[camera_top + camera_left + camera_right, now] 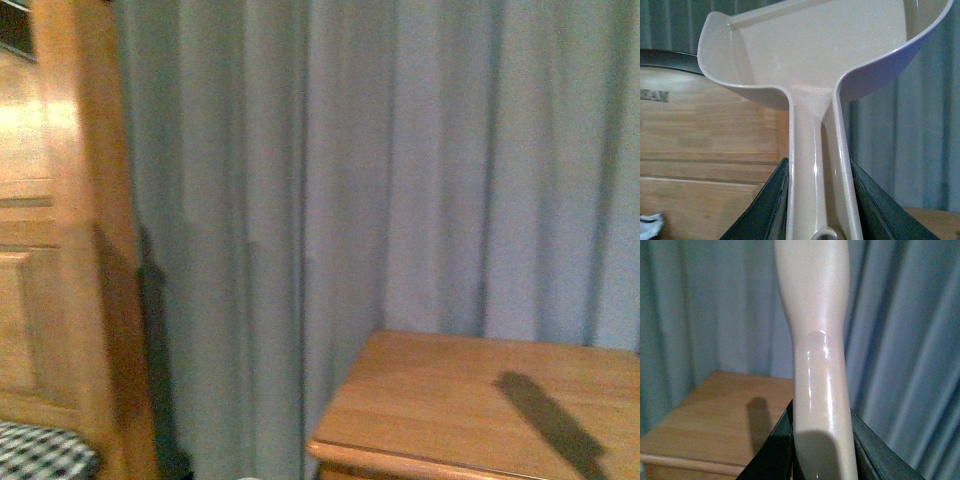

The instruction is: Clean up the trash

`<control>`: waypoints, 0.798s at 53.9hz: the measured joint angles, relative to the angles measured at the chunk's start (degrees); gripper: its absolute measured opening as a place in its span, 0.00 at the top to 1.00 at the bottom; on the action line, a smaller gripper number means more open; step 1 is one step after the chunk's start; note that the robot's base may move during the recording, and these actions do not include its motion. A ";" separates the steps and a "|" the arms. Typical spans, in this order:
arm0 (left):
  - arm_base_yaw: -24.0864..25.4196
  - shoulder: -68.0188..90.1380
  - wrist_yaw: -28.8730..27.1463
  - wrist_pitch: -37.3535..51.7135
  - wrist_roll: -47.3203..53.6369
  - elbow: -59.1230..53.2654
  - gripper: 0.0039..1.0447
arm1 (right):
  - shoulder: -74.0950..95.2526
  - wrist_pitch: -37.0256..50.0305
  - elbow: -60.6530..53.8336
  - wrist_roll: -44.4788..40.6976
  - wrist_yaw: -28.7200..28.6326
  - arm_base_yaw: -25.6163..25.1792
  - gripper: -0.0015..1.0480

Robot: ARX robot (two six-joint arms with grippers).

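the left gripper (819, 162) is clenched on the handle of a pale pink dustpan (830, 45); its 2 dark fingers (771, 205) press the handle from both sides, and the scoop opens wide beyond them. behind the dustpan stands a wooden board (705, 130) with a dark band along its edge, and next to the board hangs a grey-blue curtain (905, 150). the small whitish lump in front of the wooden board seems to be the edge of a pillow, well apart from the scoop; the picture edge cuts it, so i cannot be sure.

the right gripper (821, 410) is closed around a pale glossy handle (820, 340), which fills the middle of its view and hides what is straight ahead. i cannot tell which tool this handle belongs to. beside it there is a wooden nightstand (715, 415) with a shadow on its top.

in the front view no arm shows. the curtain (400, 170) covers most of the picture, a wooden bed frame (60, 250) stands on the left with a checked cloth (40, 452) below it, and the nightstand (430, 400) is at the lower right.
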 joint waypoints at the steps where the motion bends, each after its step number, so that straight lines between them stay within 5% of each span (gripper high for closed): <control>1: 0.04 0.00 0.00 0.00 0.00 0.00 0.72 | 0.02 0.00 0.00 0.02 -0.04 0.02 0.81; 43: 0.02 -0.07 0.09 0.00 0.00 -0.04 0.73 | -0.15 0.00 -0.04 -0.22 0.87 -0.15 0.81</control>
